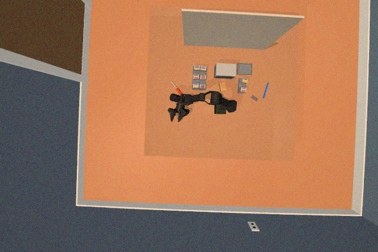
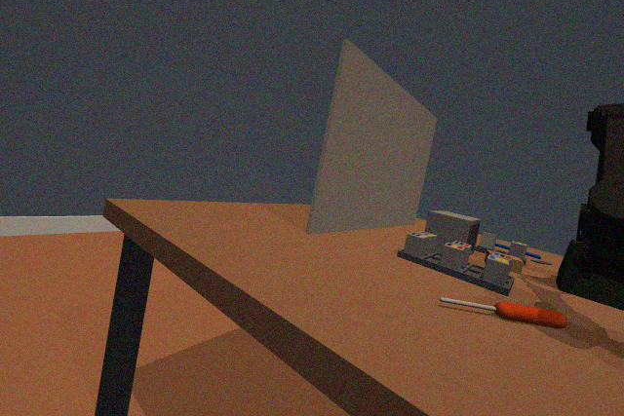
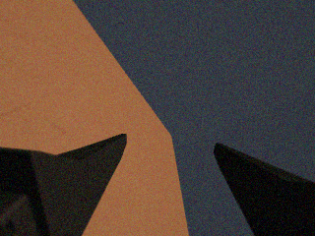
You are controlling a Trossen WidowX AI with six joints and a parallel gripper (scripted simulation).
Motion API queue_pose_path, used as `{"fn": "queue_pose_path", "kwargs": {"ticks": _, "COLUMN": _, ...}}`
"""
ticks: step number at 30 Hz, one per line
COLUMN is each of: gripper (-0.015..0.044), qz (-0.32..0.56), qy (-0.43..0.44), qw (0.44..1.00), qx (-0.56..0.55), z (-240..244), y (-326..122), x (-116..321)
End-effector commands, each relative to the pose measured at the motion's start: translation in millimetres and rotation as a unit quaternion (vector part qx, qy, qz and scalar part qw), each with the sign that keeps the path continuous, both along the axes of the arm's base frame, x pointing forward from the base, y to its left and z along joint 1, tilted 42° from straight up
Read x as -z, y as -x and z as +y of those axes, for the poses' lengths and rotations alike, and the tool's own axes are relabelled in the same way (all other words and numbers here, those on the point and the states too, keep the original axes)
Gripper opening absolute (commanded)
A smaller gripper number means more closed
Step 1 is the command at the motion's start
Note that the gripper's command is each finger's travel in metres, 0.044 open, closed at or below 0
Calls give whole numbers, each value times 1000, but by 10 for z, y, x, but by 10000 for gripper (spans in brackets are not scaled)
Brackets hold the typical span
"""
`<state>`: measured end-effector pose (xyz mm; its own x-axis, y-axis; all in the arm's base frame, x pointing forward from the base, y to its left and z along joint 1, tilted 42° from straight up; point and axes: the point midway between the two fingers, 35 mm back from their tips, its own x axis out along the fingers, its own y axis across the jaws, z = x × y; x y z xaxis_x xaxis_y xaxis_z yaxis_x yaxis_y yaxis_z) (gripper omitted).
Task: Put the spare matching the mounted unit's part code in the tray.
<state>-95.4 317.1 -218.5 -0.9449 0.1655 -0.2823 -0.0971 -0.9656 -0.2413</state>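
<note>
The jaws (image 1: pixel 175 120) stand spread with nothing between them, out toward the tabletop's (image 1: pixel 213 139) (image 2: pixel 302 270) (image 3: pixel 59 74) left edge in the top view, tips pointing to its bottom edge. The six spares sit in a rack (image 1: pixel 199 81) (image 2: pixel 453 271), between the jaws and the upright panel (image 1: pixel 228 29) (image 2: pixel 375 149) near the top edge. So the candidates lie behind the tips, toward that top edge and a little inward; the rack's long axis runs roughly from top edge to bottom edge. The one arm must swing round before it can reach (no second arm shares the work).

The tray looks to be the flat grey one (image 1: pixel 244 68), farther toward the top right corner, beside a pale box (image 1: pixel 225 70) (image 2: pixel 451 228). Which unit is the mounted one I cannot tell, and its back code is not readable here, so the matching spare stays unsettled; reading it probably comes first. A screwdriver (image 1: pixel 177 88) (image 2: pixel 528 315) lies between the rack and the left edge, and a low swing could clip it.
</note>
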Motion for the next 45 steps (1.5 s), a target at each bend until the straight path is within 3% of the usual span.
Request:
{"fn": "queue_pose_path", "kwargs": {"ticks": 1, "gripper": 426, "qz": 0, "qy": 0, "qw": 1000, "qx": 0, "z": 0, "y": 0, "x": 0}}
{"fn": "queue_pose_path", "kwargs": {"ticks": 8, "gripper": 440, "qz": -10, "qy": 19, "qw": 1000, "qx": 12, "z": 49, "y": -60, "x": 8}}
{"fn": "queue_pose_path", "kwargs": {"ticks": 14, "gripper": 440, "qz": -84, "qy": 185, "qw": 971, "qx": 127, "z": 395, "y": -666, "x": 29}}
{"fn": "queue_pose_path", "kwargs": {"ticks": 22, "gripper": 440, "qz": -146, "qy": 385, "qw": 855, "qx": 315, "z": 577, "y": -1751, "x": -200}}
{"fn": "queue_pose_path", "kwargs": {"ticks": 27, "gripper": 440, "qz": -161, "qy": 462, "qw": 776, "qx": 399, "z": 510, "y": -2254, "x": -369}}
{"fn": "queue_pose_path", "kwargs": {"ticks": 36, "gripper": 440, "qz": -180, "qy": 607, "qw": 514, "qx": 578, "z": 8, "y": -3323, "x": -859}}
{"fn": "queue_pose_path", "kwargs": {"ticks": 45, "gripper": 440, "qz": -172, "qy": 651, "qw": 212, "qx": 708, "z": -829, "y": -4137, "x": -1589}}
